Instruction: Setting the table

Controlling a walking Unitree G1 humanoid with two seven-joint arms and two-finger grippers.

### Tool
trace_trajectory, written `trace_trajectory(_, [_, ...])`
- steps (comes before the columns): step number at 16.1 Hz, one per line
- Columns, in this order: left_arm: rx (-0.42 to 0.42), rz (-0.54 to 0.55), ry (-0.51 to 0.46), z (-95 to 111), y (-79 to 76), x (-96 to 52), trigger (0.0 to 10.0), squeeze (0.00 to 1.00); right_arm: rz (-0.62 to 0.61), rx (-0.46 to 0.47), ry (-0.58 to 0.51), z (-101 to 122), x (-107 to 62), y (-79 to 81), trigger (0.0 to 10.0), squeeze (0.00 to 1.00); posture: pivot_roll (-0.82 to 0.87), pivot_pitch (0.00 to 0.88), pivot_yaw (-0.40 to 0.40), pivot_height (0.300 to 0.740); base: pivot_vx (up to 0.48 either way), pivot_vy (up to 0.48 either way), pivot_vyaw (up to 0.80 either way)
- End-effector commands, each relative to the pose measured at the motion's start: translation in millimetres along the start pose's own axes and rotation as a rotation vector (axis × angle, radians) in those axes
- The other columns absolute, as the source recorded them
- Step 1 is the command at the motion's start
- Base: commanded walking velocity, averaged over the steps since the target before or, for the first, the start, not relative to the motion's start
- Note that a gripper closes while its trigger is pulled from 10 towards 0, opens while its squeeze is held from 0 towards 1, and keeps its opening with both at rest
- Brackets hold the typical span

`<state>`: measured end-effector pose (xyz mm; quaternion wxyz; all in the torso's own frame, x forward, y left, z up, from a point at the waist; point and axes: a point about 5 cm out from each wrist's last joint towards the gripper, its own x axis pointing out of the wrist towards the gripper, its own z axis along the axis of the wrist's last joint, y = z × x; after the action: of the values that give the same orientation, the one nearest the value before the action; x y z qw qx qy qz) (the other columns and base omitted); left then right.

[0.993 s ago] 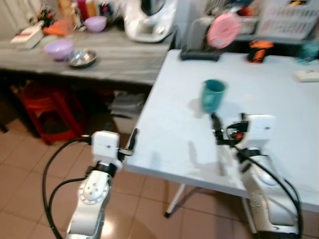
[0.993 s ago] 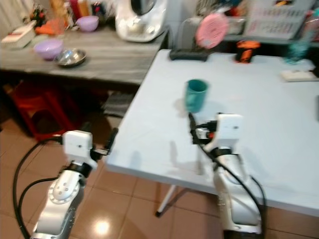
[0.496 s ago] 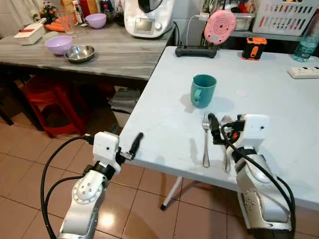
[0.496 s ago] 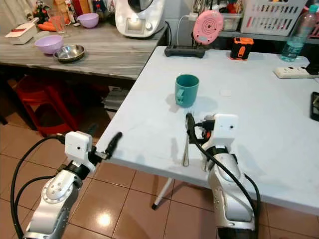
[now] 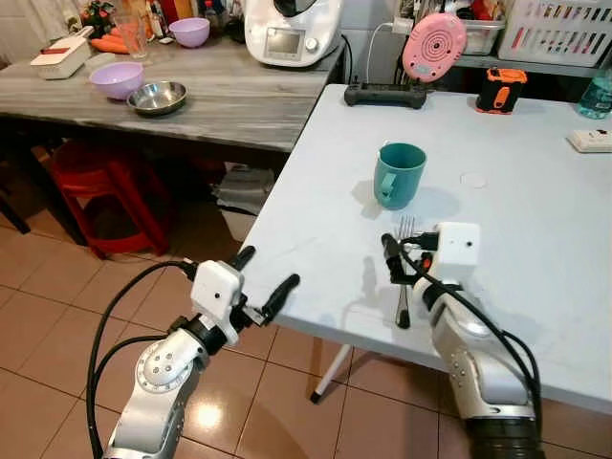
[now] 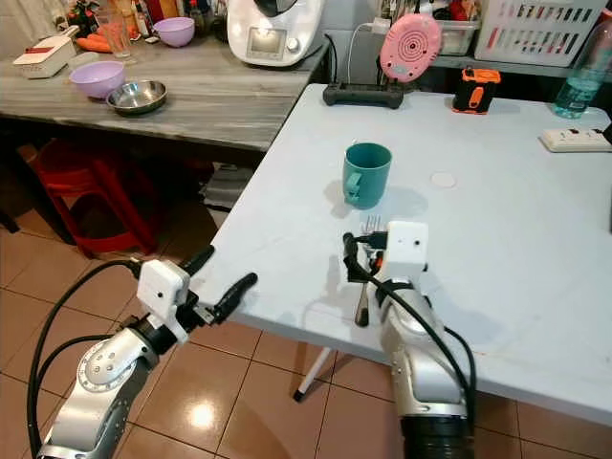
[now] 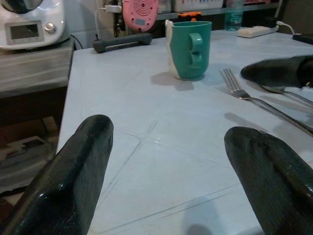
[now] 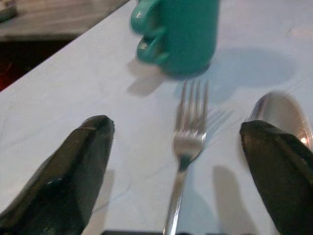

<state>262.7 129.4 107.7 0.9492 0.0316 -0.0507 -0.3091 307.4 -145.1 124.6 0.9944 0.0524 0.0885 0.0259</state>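
A teal mug (image 5: 399, 174) stands upright on the white table (image 5: 316, 229). Just in front of it lies a metal fork (image 5: 403, 296), tines toward the mug. A spoon (image 8: 281, 115) lies beside the fork, mostly under my right wrist. My right gripper (image 5: 409, 265) hovers low over the fork, open wide, with the fork (image 8: 183, 147) between its fingers (image 8: 73, 166) and not touching them. At the table's near left edge, my left gripper (image 5: 266, 277) is open and empty, pointing across the tabletop at the mug (image 7: 190, 43).
A grey counter (image 5: 220, 105) to the left carries a purple bowl (image 5: 117, 78), a steel bowl (image 5: 158, 97) and a white kitchen machine (image 5: 292, 29). A red stool (image 5: 105, 191) stands under it. A pink gadget (image 5: 434, 46) and an orange device (image 5: 507, 88) line the table's far edge.
The camera shifted slightly. My right gripper moved left, so the fork now lies between its fingers. The left gripper has turned near the table edge.
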Motion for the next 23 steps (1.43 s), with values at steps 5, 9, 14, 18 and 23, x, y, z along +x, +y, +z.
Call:
trace_trajectory(5, [-0.002, -0.048, -0.004, 2, 0.1, -2.7, 10.0, 0.00, 0.011, -0.007, 0.112, -15, 4.0, 8.5, 10.0, 0.00, -0.05, 0.087, 0.037, 0.740, 0.000, 0.000, 0.00])
trace_trajectory(9, [-0.007, -0.089, 0.003, 1, -3.1, -2.2, 10.0, 0.00, 0.011, -0.048, 0.137, -16, 11.0, 10.3, 10.0, 0.00, -0.05, 0.087, 0.040, 0.740, 0.000, 0.000, 0.00])
trace_trajectory(14, [-0.007, -0.122, 0.004, 1, -5.9, -3.4, 10.0, 0.00, 0.004, -0.062, 0.193, -25, 16.3, 9.4, 0.2, 0.00, -0.05, 0.091, 0.042, 0.740, 0.000, 0.000, 0.00])
trace_trajectory(18, [-0.009, -0.167, 0.011, 0, -10.6, -3.0, 10.0, 0.00, -0.005, -0.061, 0.212, -26, 20.8, 5.9, 0.0, 0.00, -0.05, 0.091, 0.043, 0.740, 0.000, 0.000, 0.00])
trace_trajectory(23, [-0.017, -0.210, 0.026, -3, -14.5, -5.5, 10.0, 0.00, -0.036, -0.049, 0.240, -30, 20.7, -4.5, 0.0, 0.00, -0.05, 0.095, 0.045, 0.740, 0.000, 0.000, 0.00])
